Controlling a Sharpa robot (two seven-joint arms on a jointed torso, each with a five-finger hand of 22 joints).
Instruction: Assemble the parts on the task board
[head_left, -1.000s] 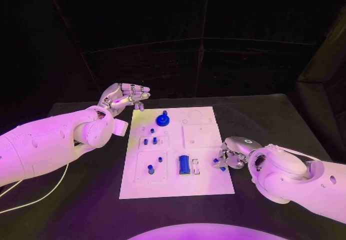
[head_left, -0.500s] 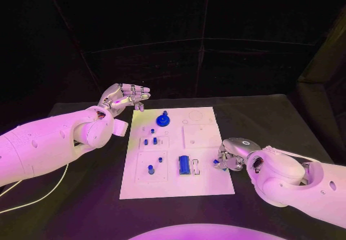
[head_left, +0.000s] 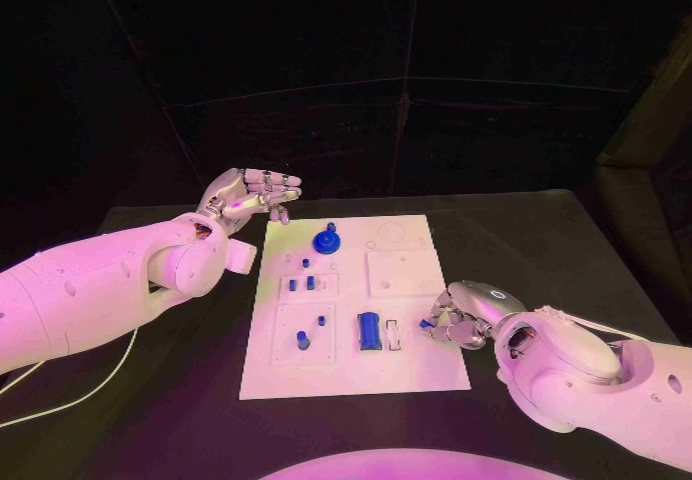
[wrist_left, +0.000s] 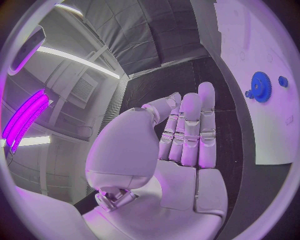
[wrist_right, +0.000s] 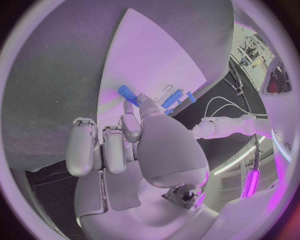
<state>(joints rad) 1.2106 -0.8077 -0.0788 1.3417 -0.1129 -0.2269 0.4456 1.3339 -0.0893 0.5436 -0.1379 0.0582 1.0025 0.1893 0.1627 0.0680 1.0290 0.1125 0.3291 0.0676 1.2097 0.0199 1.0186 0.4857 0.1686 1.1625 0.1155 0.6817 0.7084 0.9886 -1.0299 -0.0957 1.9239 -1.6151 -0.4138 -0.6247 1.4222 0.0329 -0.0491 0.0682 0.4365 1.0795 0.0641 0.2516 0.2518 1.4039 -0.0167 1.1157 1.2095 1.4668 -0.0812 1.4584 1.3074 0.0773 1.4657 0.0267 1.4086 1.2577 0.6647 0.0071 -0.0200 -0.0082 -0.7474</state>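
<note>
The right hand (head_left: 459, 322) is pinching a small blue part (head_left: 428, 323) over the near right edge of the white task board (head_left: 405, 372). Farther off on the left, the left hand (head_left: 248, 195) is hanging above the table (head_left: 537, 240), fingers (wrist_left: 199, 125) curled around nothing.

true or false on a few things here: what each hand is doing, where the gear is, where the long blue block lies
1. The right hand pinches a small blue part. True.
2. The left hand rests on the task board. False: it is raised beyond the board's far left corner, holding nothing.
3. The blue gear sits at the board's far end. True.
4. The long blue block lies off the board. False: it lies on the board's near half.
</note>
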